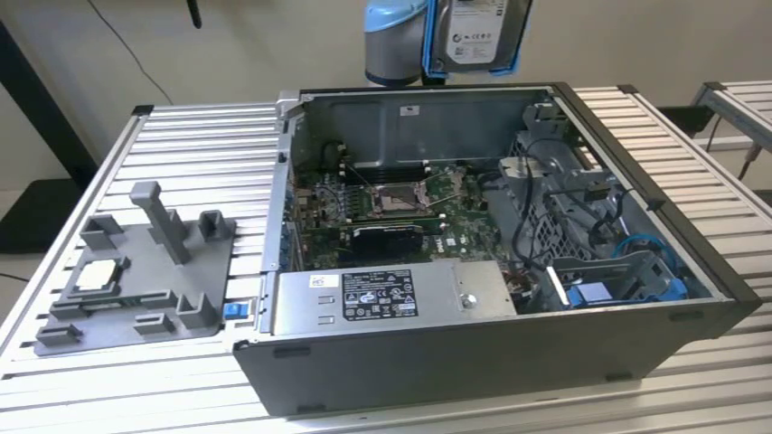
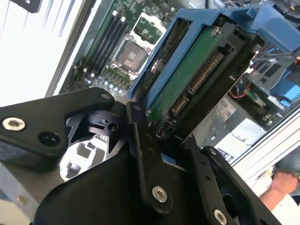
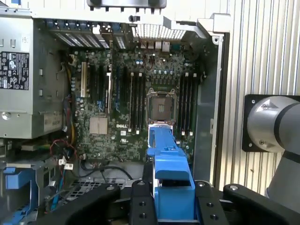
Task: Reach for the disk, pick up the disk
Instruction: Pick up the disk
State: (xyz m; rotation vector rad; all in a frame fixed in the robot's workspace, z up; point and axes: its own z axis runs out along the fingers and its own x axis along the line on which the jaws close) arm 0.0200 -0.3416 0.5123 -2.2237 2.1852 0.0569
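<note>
Slatted silver metal table (image 1: 181, 136): carries all items below.

Open dark grey computer tower case (image 1: 483, 362), lying on its side: green motherboard (image 1: 386, 212) with an empty square processor socket (image 3: 161, 103), a silver power supply box with a white label (image 1: 386, 294), and a blue plastic drive bay (image 1: 603, 294) at the corner towards the exterior view's right.

Grey moulded plastic fixture tray (image 1: 133, 271), on the table at the exterior view's left of the case: upright posts, and a small square silver chip (image 1: 97, 276) seated in a recess.

Black two-finger gripper (image 2: 161, 136) on the light blue and grey robot arm (image 1: 392, 41): clamped on the disk.

Silver-grey hard drive in a bright blue plastic carrier, the disk (image 1: 480, 34): held in the air above the far wall of the case, clear of it; its green circuit board side shows in the second wrist view (image 2: 187, 75).
</note>
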